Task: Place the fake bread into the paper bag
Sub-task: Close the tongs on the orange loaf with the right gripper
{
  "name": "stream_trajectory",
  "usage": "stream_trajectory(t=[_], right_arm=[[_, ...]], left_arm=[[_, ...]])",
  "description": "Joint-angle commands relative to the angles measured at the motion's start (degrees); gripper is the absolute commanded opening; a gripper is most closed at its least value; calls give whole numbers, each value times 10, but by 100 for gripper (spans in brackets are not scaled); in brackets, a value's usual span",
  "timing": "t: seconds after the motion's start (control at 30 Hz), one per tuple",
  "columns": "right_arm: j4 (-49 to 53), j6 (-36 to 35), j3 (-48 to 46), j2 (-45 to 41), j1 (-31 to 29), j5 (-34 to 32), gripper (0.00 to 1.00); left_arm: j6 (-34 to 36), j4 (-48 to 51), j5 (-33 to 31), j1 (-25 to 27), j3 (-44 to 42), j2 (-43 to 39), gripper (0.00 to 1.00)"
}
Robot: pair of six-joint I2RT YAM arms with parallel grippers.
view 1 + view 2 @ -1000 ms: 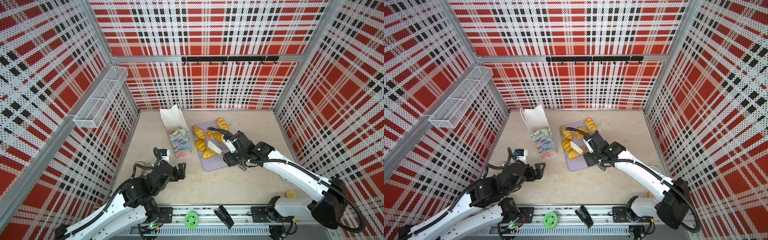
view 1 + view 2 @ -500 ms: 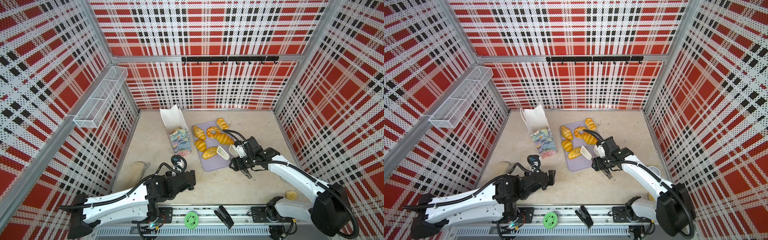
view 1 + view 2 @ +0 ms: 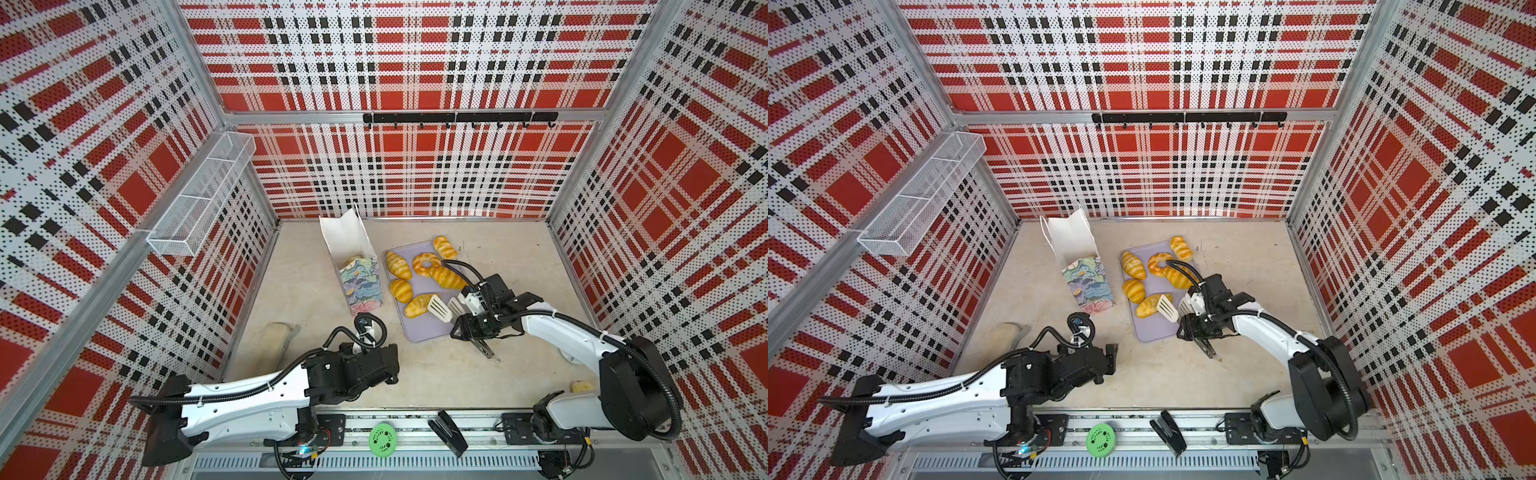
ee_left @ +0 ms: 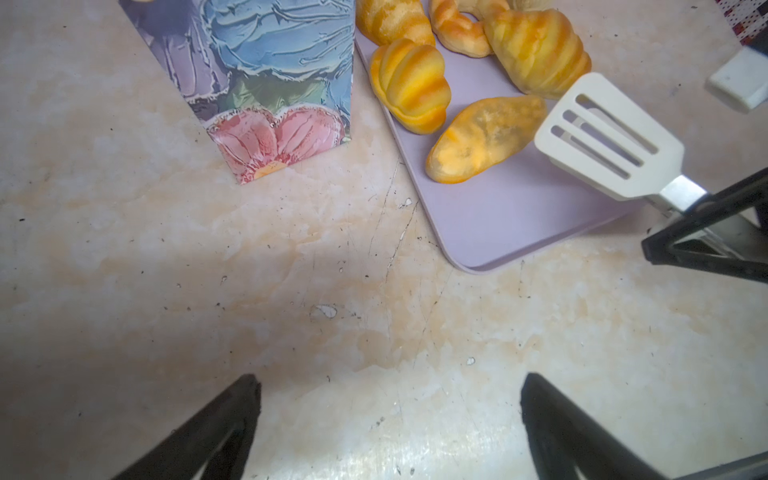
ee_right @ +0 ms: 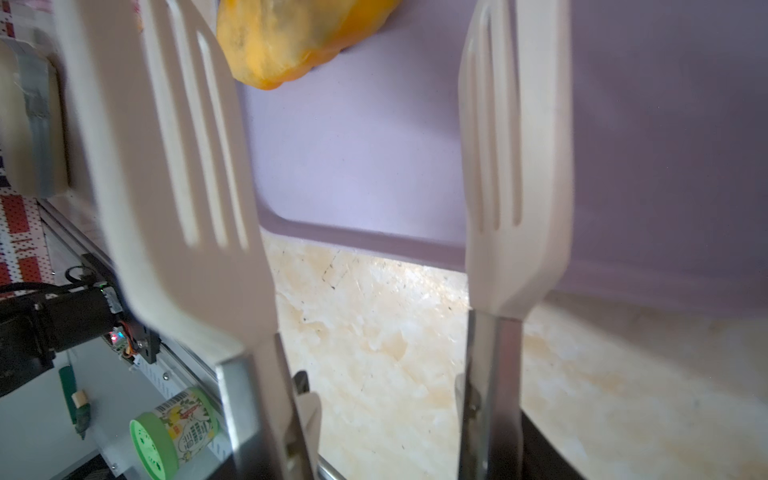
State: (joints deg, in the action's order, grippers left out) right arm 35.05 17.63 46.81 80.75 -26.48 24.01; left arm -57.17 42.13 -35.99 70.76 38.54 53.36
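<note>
The right hand (image 3: 471, 327) is clamped on the metal arms of white slotted-blade tongs (image 3: 439, 307). The blades stand apart with nothing between them. Just past the blade tips a yellow-orange loaf (image 3: 419, 305) of the glossy golden fake bread (image 3: 401, 290) lies on a flat lavender tray (image 3: 424, 334), with five more pieces farther out. Beyond the tray stands the upright flower-print paper bag (image 3: 361, 286). The left hand (image 4: 390, 380) gapes wide and empty over bare beige desk (image 4: 291, 291), with the bag ahead of it.
</note>
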Motion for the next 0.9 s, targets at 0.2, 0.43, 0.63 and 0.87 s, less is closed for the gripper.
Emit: stream_trajectory(t=[0.2,0.43,0.63,0.87], right_arm=[[-47,21,23,46,2,12,61],[-70,33,33,70,2,20,61],[-83,43,45,84,2,43,60],[-62,34,59,92,1,57,60]], left_arm=[[35,-48,35,-31,-63,-81,99],[48,-46,48,-40,-68,-94,99],[52,-46,54,-42,-60,-79,99],[54,-61,55,-42,-63,-69,99]])
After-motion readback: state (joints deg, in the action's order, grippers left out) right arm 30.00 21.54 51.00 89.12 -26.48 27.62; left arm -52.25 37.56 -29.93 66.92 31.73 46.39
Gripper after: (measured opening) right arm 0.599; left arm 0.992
